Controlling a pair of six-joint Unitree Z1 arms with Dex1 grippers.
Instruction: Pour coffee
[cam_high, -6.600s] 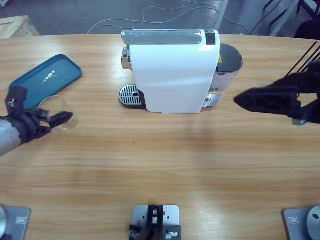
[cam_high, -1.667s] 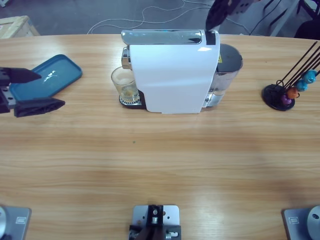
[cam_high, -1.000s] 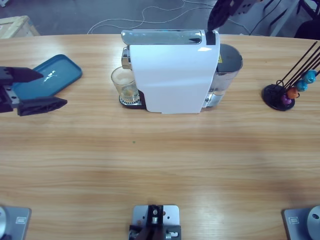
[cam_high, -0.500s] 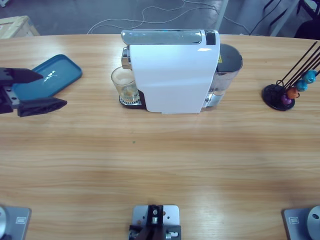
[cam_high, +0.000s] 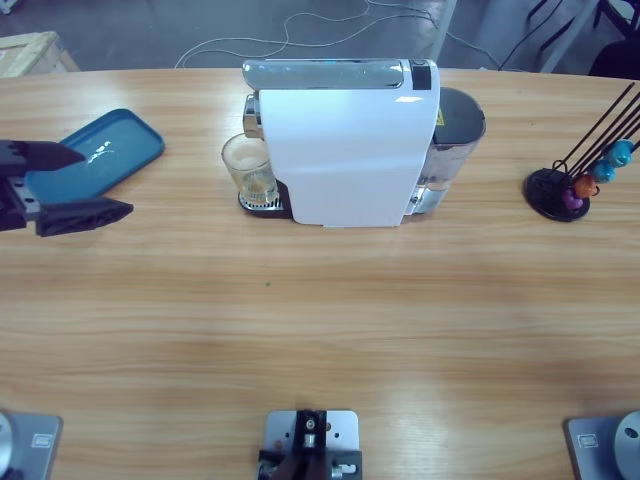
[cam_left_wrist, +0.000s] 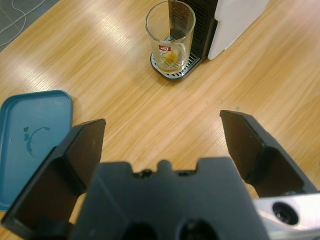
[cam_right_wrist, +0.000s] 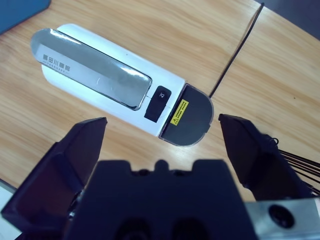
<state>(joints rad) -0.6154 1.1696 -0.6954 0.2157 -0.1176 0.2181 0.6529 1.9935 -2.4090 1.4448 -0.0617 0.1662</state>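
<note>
Spread wide and holding nothing, my left gripper (cam_high: 58, 183) hovers at the table's left edge, beside the blue tray (cam_high: 95, 155). Well ahead of it stands the glass (cam_left_wrist: 170, 32) on the drip grate (cam_left_wrist: 175, 70) of the white coffee machine (cam_high: 345, 140), no coffee in the glass yet. My right gripper (cam_right_wrist: 160, 142), jaws also wide, looks down on the machine's top from above.

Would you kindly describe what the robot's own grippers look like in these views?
The left gripper and the right gripper look alike: two broad, matte black, wedge-shaped jaws rising from a blocky black body, with a silver-grey metal piece at the lower right corner. No cables or markings show.
</note>
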